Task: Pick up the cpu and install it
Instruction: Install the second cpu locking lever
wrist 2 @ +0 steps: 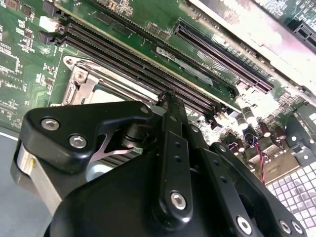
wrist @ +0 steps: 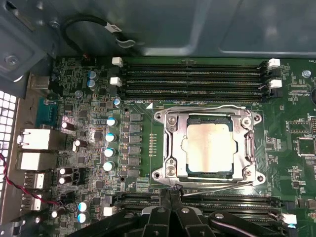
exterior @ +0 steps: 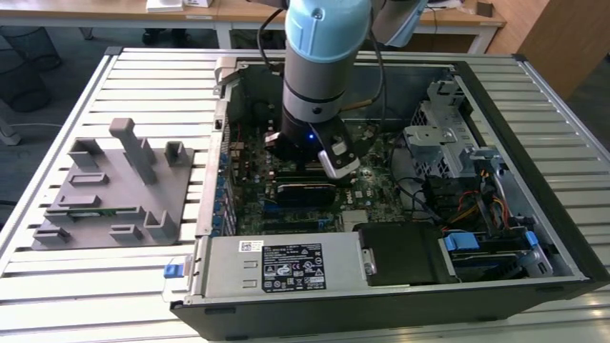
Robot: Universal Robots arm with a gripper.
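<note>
Below your arm, the cpu [wrist: 207, 147] lies flat in the motherboard socket [wrist: 168, 148], silvery top up, framed by the metal retention bracket [wrist: 249, 143]. Your claw [wrist: 170, 193] sits at the socket's edge, just beside the thin lever wire [wrist: 217, 186], its fingertips [wrist: 174, 197] pressed together with nothing visibly between them. In the second wrist view the black linkage [wrist 2: 168, 163] hangs over the socket, close to the memory slots [wrist 2: 143, 64]. In the exterior view the arm [exterior: 319, 71] reaches down into the open computer case [exterior: 533, 179] on the slatted tabletop [exterior: 114, 286]; a grey fixture block [exterior: 114, 189] stands at the exterior view's left.
</note>
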